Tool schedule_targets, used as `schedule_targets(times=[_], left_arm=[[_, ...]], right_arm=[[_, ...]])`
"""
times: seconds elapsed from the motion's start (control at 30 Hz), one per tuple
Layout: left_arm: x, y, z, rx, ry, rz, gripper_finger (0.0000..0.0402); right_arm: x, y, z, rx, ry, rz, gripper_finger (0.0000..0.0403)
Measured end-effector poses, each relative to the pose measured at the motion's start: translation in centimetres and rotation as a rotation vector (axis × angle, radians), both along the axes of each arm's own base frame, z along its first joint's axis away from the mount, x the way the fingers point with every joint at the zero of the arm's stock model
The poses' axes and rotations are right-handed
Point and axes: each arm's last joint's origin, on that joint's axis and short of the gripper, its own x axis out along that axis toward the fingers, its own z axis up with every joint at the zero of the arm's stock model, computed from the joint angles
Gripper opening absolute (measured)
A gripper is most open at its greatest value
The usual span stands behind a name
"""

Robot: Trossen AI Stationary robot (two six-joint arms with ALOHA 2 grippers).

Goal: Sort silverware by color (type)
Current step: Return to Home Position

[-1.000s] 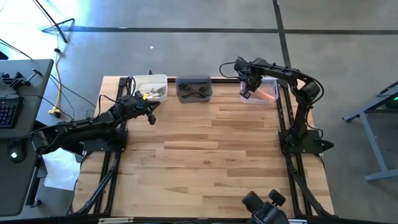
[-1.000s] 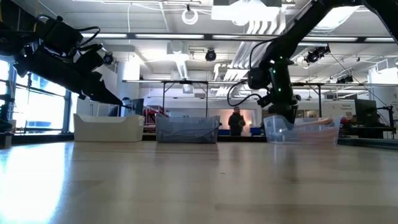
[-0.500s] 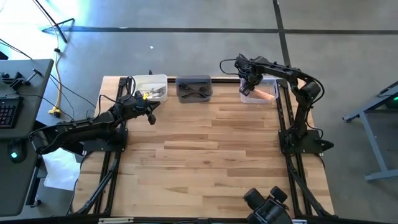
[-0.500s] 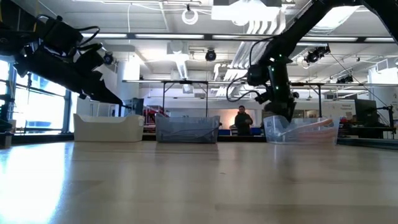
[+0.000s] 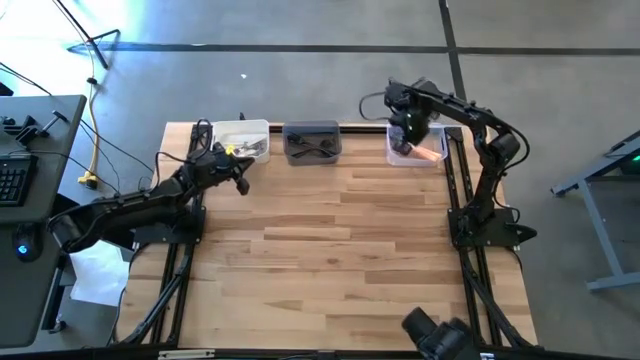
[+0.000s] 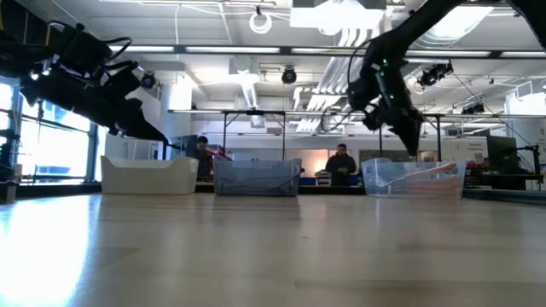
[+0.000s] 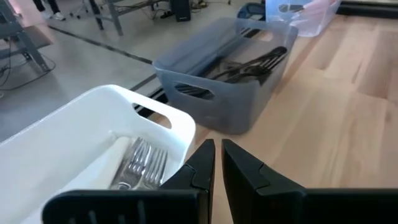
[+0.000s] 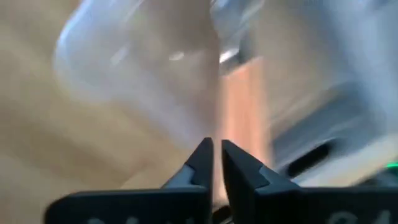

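Three bins stand in a row at the table's far edge. The white bin [image 5: 243, 132] holds forks with pale handles [image 7: 140, 168]. The grey bin [image 5: 312, 130] holds black forks [image 7: 252, 62]. The clear bin [image 5: 395, 152] holds orange-handled forks [image 5: 428, 153], seen blurred in the right wrist view [image 8: 245, 99]. My left gripper [image 5: 241, 185] hovers shut and empty just in front of the white bin, raised above the table [image 6: 160, 136]. My right gripper [image 5: 412, 132] is shut and empty above the clear bin [image 6: 416, 143].
The wooden table top [image 5: 330, 240] in front of the bins is bare. Black frame rails run along the left [image 5: 175, 260] and right [image 5: 465, 250] sides. People [image 6: 341, 166] stand in the room behind the table.
My right gripper has risen from the clear bin's left wall to above the bin and gone a little toward the table's right and far edges. The bins have stayed where they were.
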Motion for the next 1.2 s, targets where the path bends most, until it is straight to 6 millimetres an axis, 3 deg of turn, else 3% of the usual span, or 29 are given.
schedule_targets(times=[0.07, 0.17, 0.37, 0.5, 0.7, 0.93, 1.2], left_arm=[[-0.1, 0.2, 0.1, 0.003, -0.01, 0.002, 0.0019], [-0.4, 0.4, 0.1, 0.001, -0.011, 0.019, 0.0019], [-0.6, 0.7, 0.3, 0.014, -0.025, 0.044, 0.0019], [-0.6, 0.8, 0.4, 0.008, -0.045, 0.05, 0.0019], [-0.5, 0.8, 0.4, -0.003, -0.059, 0.057, 0.0019], [-0.5, 0.8, 0.4, -0.029, -0.082, 0.069, 0.0019], [-0.6, 0.8, 0.4, -0.053, -0.106, 0.089, 0.0019]], right_arm=[[-0.7, 1.1, -0.9, 0.125, -0.009, -0.035, 0.0009], [-1.6, 2.3, -2.6, 0.216, 0.043, -0.049, 0.002], [-2.4, 2.4, -5.3, 0.153, 0.073, -0.072, 0.0002], [-2.6, 2.1, -5.2, 0.14, 0.06, -0.079, 0.0005], [-3.1, 1.1, -3.4, 0.075, 0.03, -0.08, 0.0001], [-4.9, -0.2, -3.6, 0.073, 0.027, -0.105, 0.0], [-5.4, -1.1, -3.1, -0.005, 0.093, -0.089, 0.0]])
